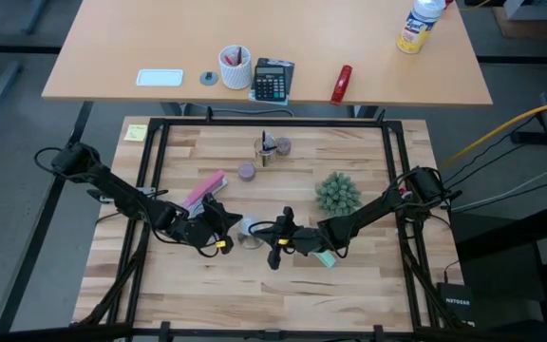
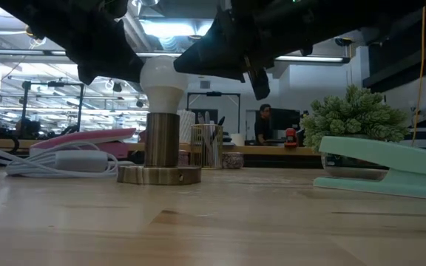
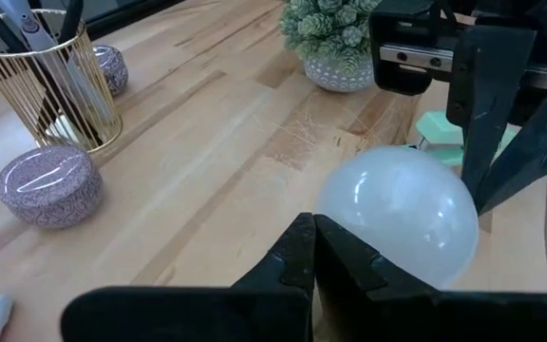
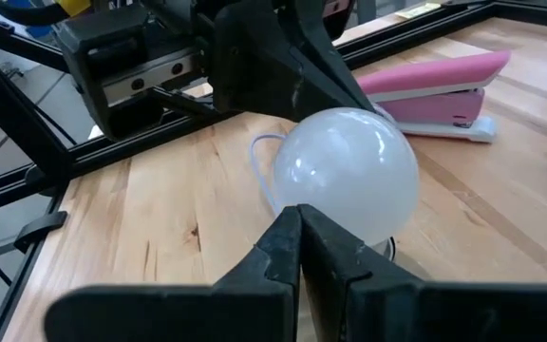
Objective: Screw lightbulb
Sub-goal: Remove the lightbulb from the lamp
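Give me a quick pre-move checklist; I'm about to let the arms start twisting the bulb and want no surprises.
1. Lightbulb seated upright in the socket: ok.
2. Socket base flat on the table: ok.
3. Left gripper closed beside the bulb, not around it: not ok.
4. Right gripper likewise shut in front of the bulb: not ok.
5. Threads engaged: cannot tell.
6. White cord off the base: cannot tell.

Within my reach a pink stapler [image 1: 204,189] lies near a purple tin [image 1: 246,172], a gold wire pen cup [image 1: 266,150] and a potted succulent [image 1: 338,194].
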Action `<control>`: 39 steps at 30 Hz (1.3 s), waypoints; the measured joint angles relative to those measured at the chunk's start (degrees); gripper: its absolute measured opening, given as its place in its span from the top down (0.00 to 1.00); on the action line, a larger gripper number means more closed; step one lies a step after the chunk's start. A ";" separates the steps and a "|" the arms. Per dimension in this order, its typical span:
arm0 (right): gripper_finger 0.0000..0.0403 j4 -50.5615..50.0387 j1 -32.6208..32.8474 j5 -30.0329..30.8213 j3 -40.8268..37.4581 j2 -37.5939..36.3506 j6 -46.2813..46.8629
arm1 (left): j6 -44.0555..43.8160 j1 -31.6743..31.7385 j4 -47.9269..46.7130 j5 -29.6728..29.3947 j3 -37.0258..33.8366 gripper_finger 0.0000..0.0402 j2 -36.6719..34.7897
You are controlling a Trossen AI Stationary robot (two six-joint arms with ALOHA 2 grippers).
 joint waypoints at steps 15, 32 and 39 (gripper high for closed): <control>0.96 -1.11 -0.01 2.33 0.00 -0.09 0.14 | -2.47 -0.09 -1.86 0.43 0.04 1.00 -0.13; 0.96 -1.49 -2.35 9.54 -0.09 0.22 0.16 | -3.37 -3.09 -1.55 1.73 0.13 1.00 0.09; 0.96 -1.30 -3.48 10.37 -0.11 -0.57 -2.33 | -3.00 -4.47 -0.11 0.63 0.13 1.00 -0.04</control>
